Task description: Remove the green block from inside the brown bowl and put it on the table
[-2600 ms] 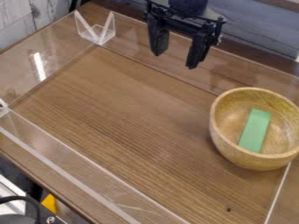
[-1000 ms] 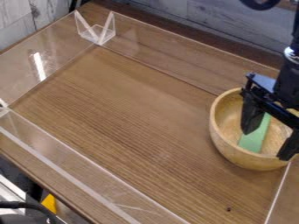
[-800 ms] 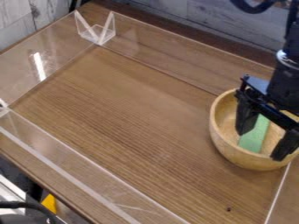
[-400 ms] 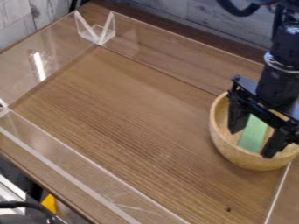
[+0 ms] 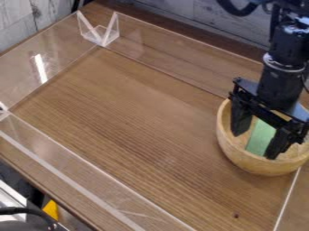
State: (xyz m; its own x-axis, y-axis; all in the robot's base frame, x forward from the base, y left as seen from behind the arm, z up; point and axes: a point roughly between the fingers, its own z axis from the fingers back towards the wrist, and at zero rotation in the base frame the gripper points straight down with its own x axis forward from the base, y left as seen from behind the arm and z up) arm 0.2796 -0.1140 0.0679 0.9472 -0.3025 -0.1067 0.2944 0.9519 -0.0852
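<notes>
The black gripper (image 5: 266, 133) points down into the brown bowl (image 5: 238, 144), jaws spread wide, one finger on each side of the green block (image 5: 262, 135) lying in the bowl. Around the bowl stretches the table (image 5: 133, 117). No writing is readable.

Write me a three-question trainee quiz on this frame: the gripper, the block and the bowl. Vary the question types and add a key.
1. True or false: the black gripper has already lifted the small bright green rectangular block clear of the round light-brown wooden bowl.
2. Are the gripper's jaws open or shut?
3. Multiple choice. Where do the fingers stand? A: both left of the block. B: one either side of it. C: over the dark wood-grain table.

Key: 1 false, the block lies inside the bowl. 2 open. 3 B.
</notes>
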